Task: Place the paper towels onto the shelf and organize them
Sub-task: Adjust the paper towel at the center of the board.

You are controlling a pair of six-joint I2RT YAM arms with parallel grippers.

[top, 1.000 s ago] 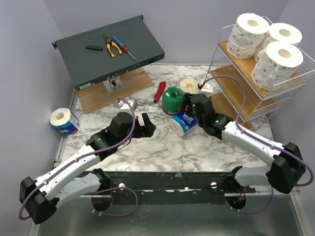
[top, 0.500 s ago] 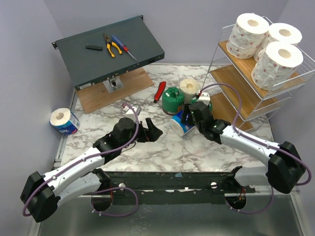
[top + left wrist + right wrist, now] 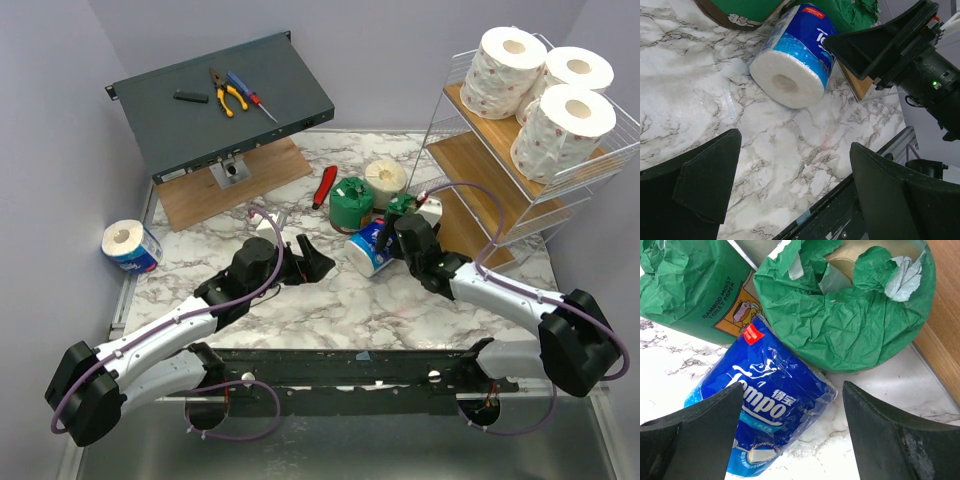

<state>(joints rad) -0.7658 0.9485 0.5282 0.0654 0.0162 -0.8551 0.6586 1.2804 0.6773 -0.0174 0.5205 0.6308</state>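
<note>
A blue-wrapped paper towel roll [image 3: 364,250] [image 3: 795,65] [image 3: 760,405] lies on its side mid-table. My right gripper [image 3: 388,240] [image 3: 790,440] is open just above it, with the roll's end between the fingers. My left gripper [image 3: 318,262] [image 3: 795,185] stands open over bare marble, a short way left of the roll. Two green-wrapped rolls [image 3: 352,203] [image 3: 850,315] and a cream roll [image 3: 385,180] sit behind it. Another blue roll [image 3: 130,245] rests at the far left. Three white pink-specked rolls [image 3: 560,125] fill the top tier of the shelf [image 3: 480,160].
A dark grey metal box [image 3: 290,75] with pliers and screwdrivers stands at the back left on a wood board [image 3: 190,195]. A red-handled tool [image 3: 325,185] lies beside the green rolls. The shelf's lower wood tiers [image 3: 465,215] are close to my right arm.
My left gripper has moved right toward the blue roll. My right gripper has drawn back toward the near side and opened wider.
</note>
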